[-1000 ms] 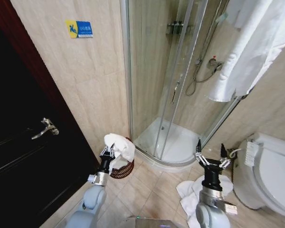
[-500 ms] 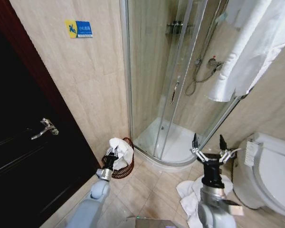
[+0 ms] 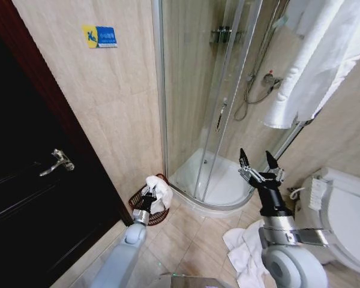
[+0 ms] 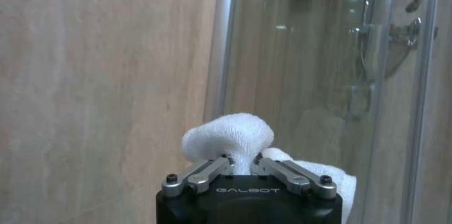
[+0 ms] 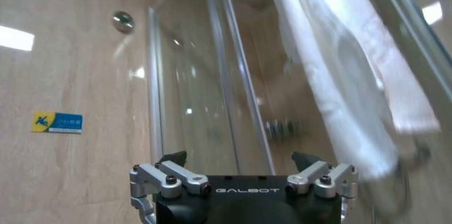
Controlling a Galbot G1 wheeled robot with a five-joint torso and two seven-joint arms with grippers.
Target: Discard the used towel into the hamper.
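The left gripper (image 3: 148, 193) pinches the white towel (image 3: 159, 194) and holds it over the hamper (image 3: 143, 216), which stands on the floor at the shower's (image 3: 210, 120) seven o'clock. The right gripper (image 3: 258, 163) hangs spread and empty, at three o'clock from the hamper.
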